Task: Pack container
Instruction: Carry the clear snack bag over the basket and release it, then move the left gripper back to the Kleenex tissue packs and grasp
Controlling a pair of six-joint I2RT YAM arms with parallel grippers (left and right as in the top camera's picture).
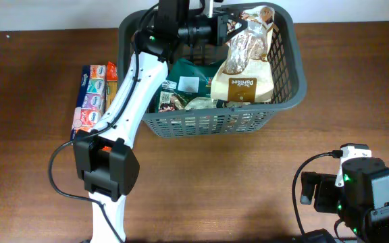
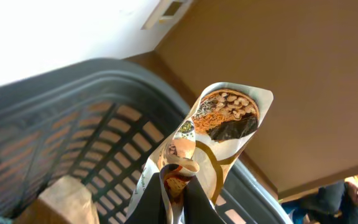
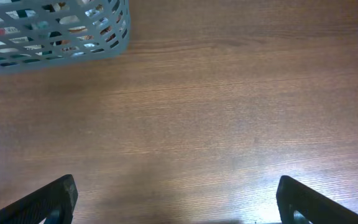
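The dark grey slotted container stands at the back middle of the table. My left gripper is over its far side, shut on a tan snack packet with a granola picture; the packet hangs into the basket. In the left wrist view the packet is pinched between my fingers, with the container's lattice wall behind it. A brown pouch and a green packet lie inside. My right gripper is open and empty over bare table at the front right.
A stack of colourful snack boxes lies on the table left of the container, beside my left arm. The container's front corner shows at the top left of the right wrist view. The right arm's wrist and gripper are at the front right.
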